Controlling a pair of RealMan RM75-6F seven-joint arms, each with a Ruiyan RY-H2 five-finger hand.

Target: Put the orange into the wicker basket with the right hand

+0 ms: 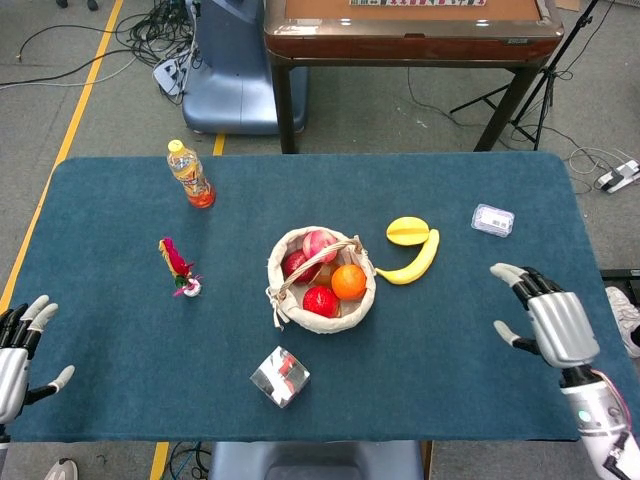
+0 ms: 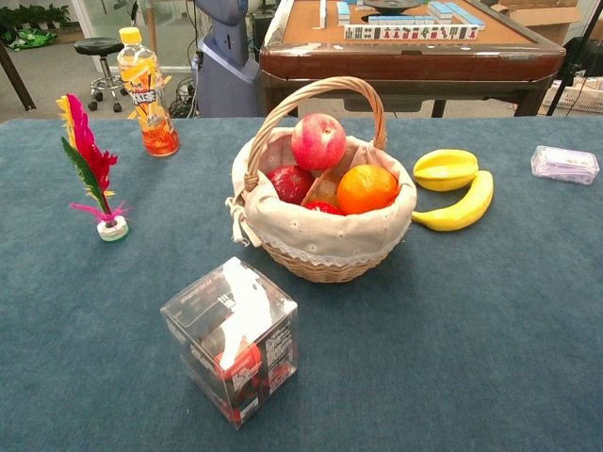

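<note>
Little can go wrong now, judging by how things lie: the round orange (image 2: pixel 366 188) sits inside the round wicker basket with the white cloth liner (image 2: pixel 330 240), at about three o'clock within it, pressed against the liner's rim. Because it rides high on the other fruit, a knock to the tall arched handle (image 2: pixel 316 94) or to the blue felt-covered table (image 1: pixel 150 330) could perhaps roll it out over the rim, though nothing is close enough to cause that. The grey and white right hand (image 1: pixel 555 320) hovers well apart from the basket at about four o'clock from it in the head view, fingers spread and holding nothing; the chest view does not show it. The left hand (image 1: pixel 18 350) rests at the table's eight o'clock edge, also spread and empty. Besides the orange, the basket holds a pink-red apple (image 2: pixel 317 140) at twelve o'clock and two dark red fruits (image 2: pixel 293 183) lower down, towards nine and six o'clock.
</note>
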